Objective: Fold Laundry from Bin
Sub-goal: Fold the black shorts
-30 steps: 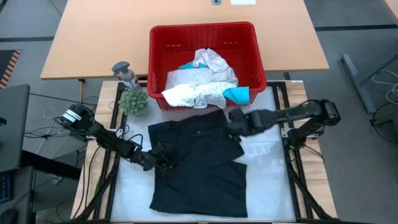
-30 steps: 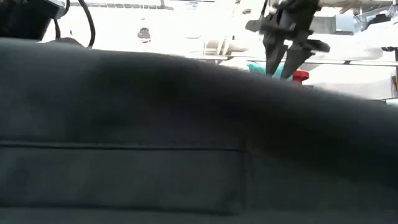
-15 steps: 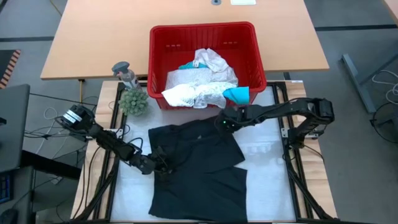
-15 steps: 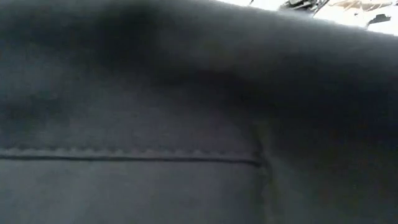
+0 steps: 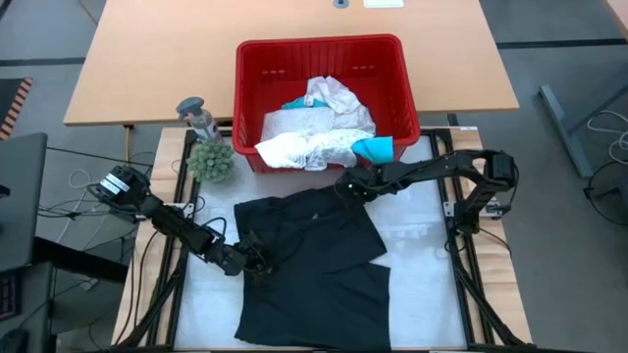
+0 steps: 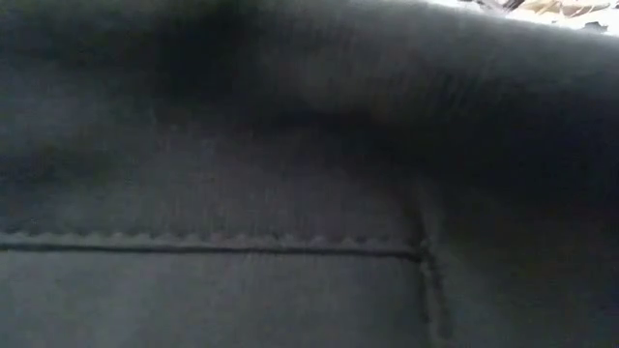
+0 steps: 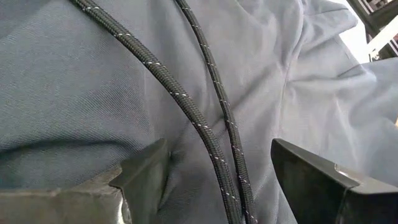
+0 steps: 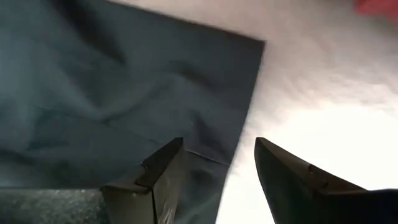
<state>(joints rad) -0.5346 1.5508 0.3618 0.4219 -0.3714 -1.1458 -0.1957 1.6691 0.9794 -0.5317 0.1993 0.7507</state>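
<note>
Black garment (image 5: 314, 260) lies spread on worktop (image 5: 422, 245) before the red bin (image 5: 324, 54): limp, light; take by hem corners. My left hand (image 5: 247, 263) and right hand (image 5: 345, 186) gape, empty.

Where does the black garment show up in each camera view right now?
High view: black garment spread on the table below the red bin.
Low view: it fills nearly the whole picture.
Left wrist view: right under the fingers, drawcords across it.
Right wrist view: its corner ahead of the open fingers.
Shared landmark: the garment's hem seam.
</note>
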